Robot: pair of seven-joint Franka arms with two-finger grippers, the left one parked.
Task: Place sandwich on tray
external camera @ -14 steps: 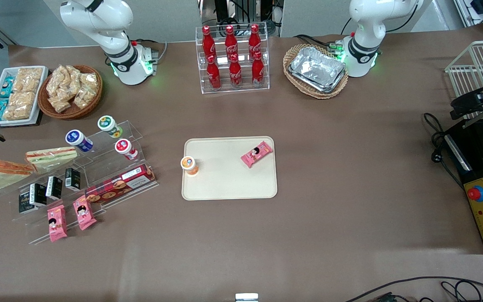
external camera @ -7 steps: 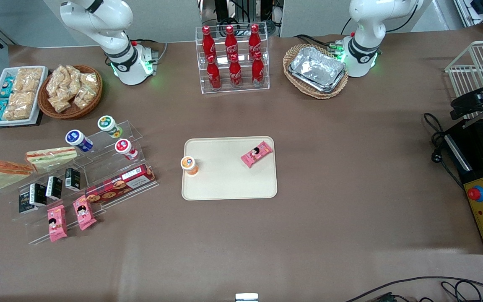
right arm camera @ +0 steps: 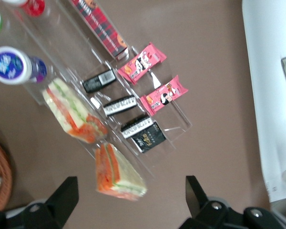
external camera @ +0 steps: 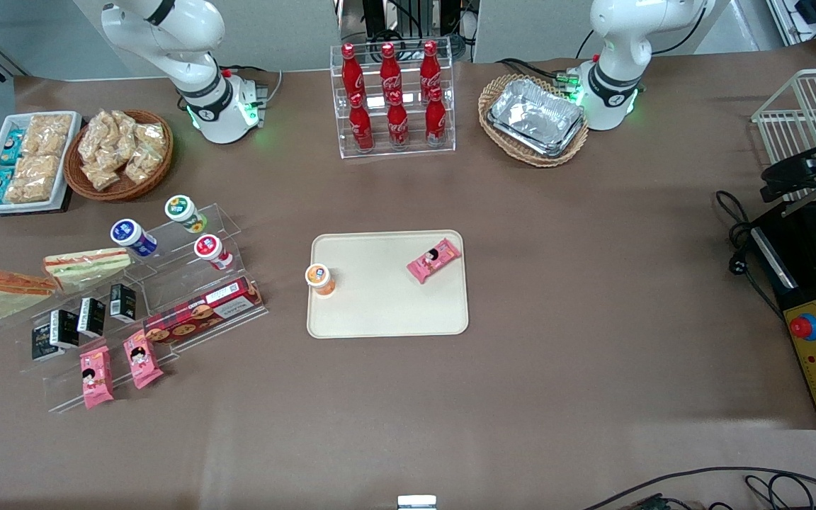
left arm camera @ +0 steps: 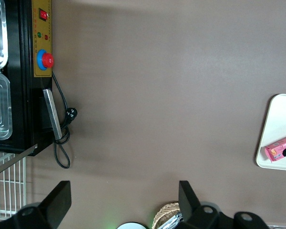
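The sandwich [external camera: 15,290], a clear-wrapped wedge with an orange-red filling edge, lies at the working arm's end of the table beside the acrylic stand [external camera: 167,283]. In the right wrist view the sandwich [right arm camera: 118,174] sits ahead of my gripper [right arm camera: 131,195], which hovers short of it, open, with nothing between its black fingers [right arm camera: 66,193]. The gripper does not show in the front view. The cream tray [external camera: 387,304] lies mid-table, well apart from the sandwich.
A green-filled sandwich [external camera: 86,263] lies next to the task one. An orange-lidded cup [external camera: 320,278] and a pink snack packet [external camera: 434,260] sit on the tray. The stand holds bottles, black cartons and a biscuit box [external camera: 202,312]. A cola rack [external camera: 392,99] and wicker baskets stand farther back.
The dark part of the working arm at the front view's edge has slid out of that view. Nothing on the table has moved.
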